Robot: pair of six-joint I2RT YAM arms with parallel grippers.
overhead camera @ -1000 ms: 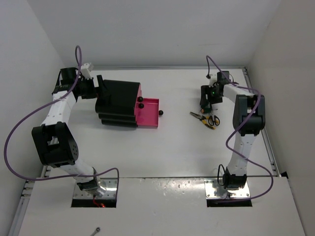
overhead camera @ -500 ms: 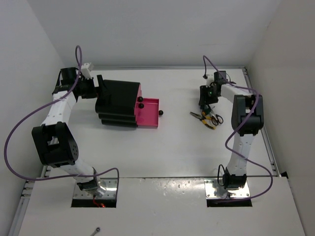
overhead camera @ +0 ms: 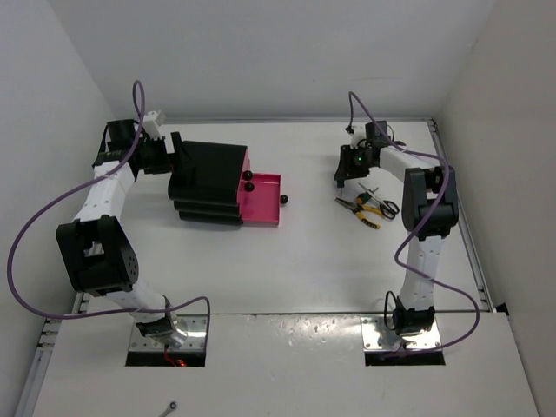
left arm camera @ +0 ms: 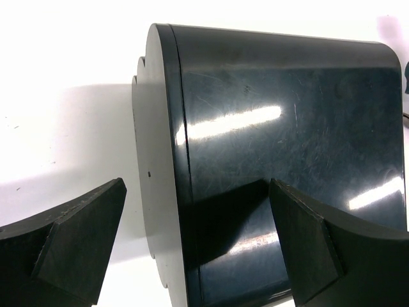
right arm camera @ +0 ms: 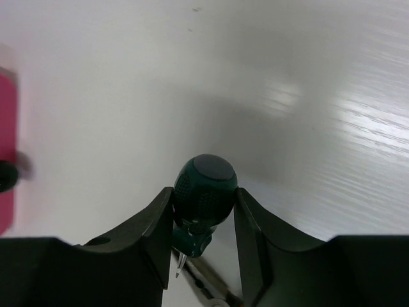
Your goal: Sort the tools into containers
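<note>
From the top camera I count two arms, one black cabinet (overhead camera: 208,178), three round knobs (overhead camera: 284,201) and three tools. The cabinet sits far left on the table (overhead camera: 295,261), its pink fronts facing right. One drawer (overhead camera: 261,204), the lowest, is pulled out to the right. Its knob stands apart from the other two, which sit close against the cabinet face.

My left gripper (overhead camera: 174,156) is at the cabinet's far-left corner. In the left wrist view its fingers (left arm camera: 70,243) are spread wide, one on either side of the cabinet's back edge. I cannot tell whether either one touches the shell. That view shows only glossy black casing and none of the pink.

My right gripper (overhead camera: 345,174) is just right of centre on the table, well apart from the drawer. From above the gripper body hides part of its load. The right wrist view settles it: both fingers are clamped on the one screwdriver (right arm camera: 204,185), its green handle end toward the lens. I cannot tell whether the tip is off the table. The same view catches a pink drawer edge and a blurred knob at its left border.

The one pair of pliers (overhead camera: 360,211) and the one pair of scissors (overhead camera: 387,207) lie touching each other on the table, just right of that gripper. Only the top camera shows them whole.
</note>
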